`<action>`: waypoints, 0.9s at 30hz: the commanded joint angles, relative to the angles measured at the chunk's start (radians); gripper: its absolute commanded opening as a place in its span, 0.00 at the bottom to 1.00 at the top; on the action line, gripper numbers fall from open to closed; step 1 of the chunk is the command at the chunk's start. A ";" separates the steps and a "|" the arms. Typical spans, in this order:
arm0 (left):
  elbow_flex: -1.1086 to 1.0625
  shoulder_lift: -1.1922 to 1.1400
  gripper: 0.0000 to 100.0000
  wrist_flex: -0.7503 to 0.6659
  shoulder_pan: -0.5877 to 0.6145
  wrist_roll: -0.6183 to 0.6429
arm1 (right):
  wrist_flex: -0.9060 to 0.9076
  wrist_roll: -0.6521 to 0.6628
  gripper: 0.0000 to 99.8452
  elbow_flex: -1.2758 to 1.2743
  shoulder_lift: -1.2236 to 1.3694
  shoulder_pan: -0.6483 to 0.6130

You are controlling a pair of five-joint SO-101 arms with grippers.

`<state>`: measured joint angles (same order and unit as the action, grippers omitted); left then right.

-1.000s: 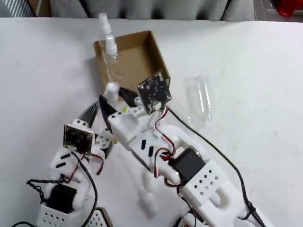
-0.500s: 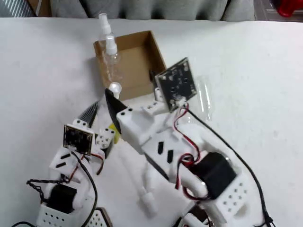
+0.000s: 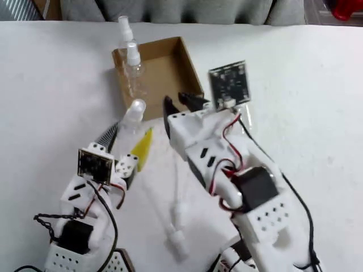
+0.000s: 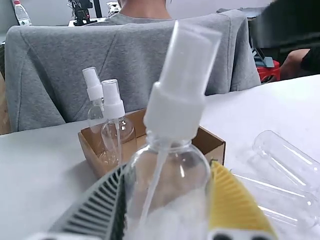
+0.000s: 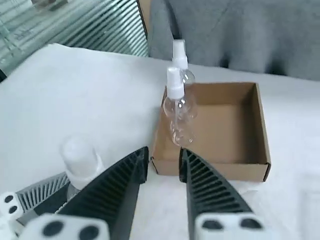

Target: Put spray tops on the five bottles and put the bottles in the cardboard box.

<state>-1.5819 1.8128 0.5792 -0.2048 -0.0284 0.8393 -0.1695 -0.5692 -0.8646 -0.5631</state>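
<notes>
Pinching capped bottle point(image 4: 167, 175), left gripper point(image 3: 126, 135) sits outside near wall of cardboard box point(image 3: 187, 62); right gripper point(image 3: 178, 102) spread beside it; two spray bottles point(image 3: 133, 71) crowd box's far-left corner.

Two spray-topped bottles point(image 3: 133, 67) upright at cardboard box point(image 3: 170, 71) corner, third bottle point(image 3: 131, 117) held upright

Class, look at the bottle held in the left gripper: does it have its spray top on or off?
On: a white spray top sits on the neck of the bottle, its tube running down inside.
</notes>
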 commanded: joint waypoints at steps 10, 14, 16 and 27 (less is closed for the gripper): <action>-0.038 0.019 0.02 -0.114 -0.002 0.005 | -0.366 -0.002 0.02 -0.204 0.008 -0.134; -0.038 0.019 0.02 -0.114 -0.002 0.005 | -0.366 -0.002 0.02 -0.198 0.071 -0.127; -0.038 0.019 0.02 -0.114 -0.001 0.005 | -0.358 -0.002 0.02 -0.199 0.094 -0.107; -0.040 0.019 0.02 -0.114 0.004 0.005 | -0.156 0.496 0.02 -0.150 0.056 0.157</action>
<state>-1.6356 1.8128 0.5010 -0.2033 -0.0269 0.6352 0.0806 -0.7825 -0.7894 -0.4664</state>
